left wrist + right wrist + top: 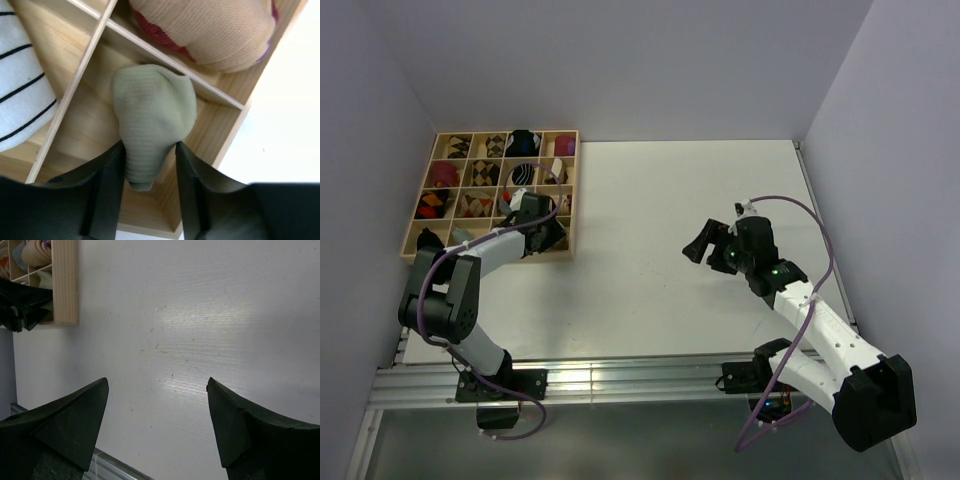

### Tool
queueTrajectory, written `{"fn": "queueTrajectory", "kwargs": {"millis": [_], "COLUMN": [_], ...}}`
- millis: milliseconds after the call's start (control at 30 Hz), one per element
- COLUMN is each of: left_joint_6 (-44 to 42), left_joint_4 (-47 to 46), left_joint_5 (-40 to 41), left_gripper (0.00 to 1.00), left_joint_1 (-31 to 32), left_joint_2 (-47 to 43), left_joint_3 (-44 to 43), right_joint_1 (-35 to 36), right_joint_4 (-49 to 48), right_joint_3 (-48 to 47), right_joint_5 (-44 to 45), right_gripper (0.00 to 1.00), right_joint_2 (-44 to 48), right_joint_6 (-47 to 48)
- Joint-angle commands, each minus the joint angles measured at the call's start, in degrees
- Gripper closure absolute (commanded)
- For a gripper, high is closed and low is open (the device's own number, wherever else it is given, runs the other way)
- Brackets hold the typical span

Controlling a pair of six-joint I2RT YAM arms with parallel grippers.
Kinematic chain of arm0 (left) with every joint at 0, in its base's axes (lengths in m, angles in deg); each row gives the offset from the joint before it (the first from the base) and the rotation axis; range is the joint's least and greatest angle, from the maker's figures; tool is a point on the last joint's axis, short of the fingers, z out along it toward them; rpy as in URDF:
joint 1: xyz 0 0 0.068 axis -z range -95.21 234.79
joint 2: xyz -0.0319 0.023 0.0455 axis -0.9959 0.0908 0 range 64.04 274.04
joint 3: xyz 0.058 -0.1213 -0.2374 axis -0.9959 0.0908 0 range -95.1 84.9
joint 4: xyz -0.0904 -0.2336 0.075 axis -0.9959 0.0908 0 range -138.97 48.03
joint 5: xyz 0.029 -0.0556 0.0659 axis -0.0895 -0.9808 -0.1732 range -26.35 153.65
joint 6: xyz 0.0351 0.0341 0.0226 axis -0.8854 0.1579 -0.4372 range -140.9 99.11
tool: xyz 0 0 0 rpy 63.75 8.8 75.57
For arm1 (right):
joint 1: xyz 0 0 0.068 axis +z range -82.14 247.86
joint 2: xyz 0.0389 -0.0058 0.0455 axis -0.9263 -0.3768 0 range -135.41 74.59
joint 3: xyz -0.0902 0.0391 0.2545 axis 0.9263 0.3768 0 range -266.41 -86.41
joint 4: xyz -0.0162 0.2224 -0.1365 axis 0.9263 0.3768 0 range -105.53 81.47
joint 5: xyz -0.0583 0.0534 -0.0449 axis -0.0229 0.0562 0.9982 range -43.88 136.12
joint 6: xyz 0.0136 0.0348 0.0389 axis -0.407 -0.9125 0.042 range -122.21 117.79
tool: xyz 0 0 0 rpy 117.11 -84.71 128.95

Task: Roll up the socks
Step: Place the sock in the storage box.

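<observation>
The pale yellow-green sock (152, 107), rolled into a bulb shape, sits in the corner compartment of the wooden organizer (227, 135). Its narrow end is between the fingers of my left gripper (149, 152), which is partly open and opening. The white sock with thin black stripes (20, 95) lies rolled in the compartment to the left. In the top view my left gripper (546, 232) is at the organizer's near right corner. My right gripper (698, 245) hovers open over the bare table, far from the organizer, with nothing between its fingers (75, 420).
The wooden organizer (417, 240) stands at the table's far left, its cells filled with several rolled socks, argyle, red and dark. A beige roll with red trim (215, 30) fills the cell beyond the green sock. The organizer's edge (65, 285) shows in the right wrist view.
</observation>
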Motion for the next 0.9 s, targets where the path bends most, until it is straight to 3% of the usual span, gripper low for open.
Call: {"fn": "queueTrajectory", "kwargs": {"millis": [0,300,367,667,867], "left_joint_6": [-1.8,-3.2,-4.0,-7.4,-13.0], "left_joint_4": [3.1,7.0,8.0,12.5,17.7], "left_joint_5": [-0.7,0.2,0.7,3.0,8.2], "left_gripper": [0.49,0.36,0.28,0.25,0.23], "left_joint_1": [-0.1,-0.1,-0.1,0.0,0.0], "left_joint_2": [-1.6,-5.1,-6.0,-14.7,-28.0], "left_joint_3": [-0.1,-1.7,-2.5,-4.3,-7.9], "right_joint_1": [-0.5,-0.5,-0.5,-0.6,-0.6], "right_joint_4": [-2.5,-1.4,-0.7,4.3,11.1], "right_joint_3": [0.9,-0.4,-0.8,-5.2,-11.6], "right_joint_5": [-0.6,-0.3,0.1,4.4,13.3], "right_gripper": [0.14,0.14,0.14,0.13,0.09], "right_joint_2": [-0.2,0.0,0.4,3.7,12.1], "right_joint_6": [-0.6,-0.2,0.1,3.0,6.6]}}
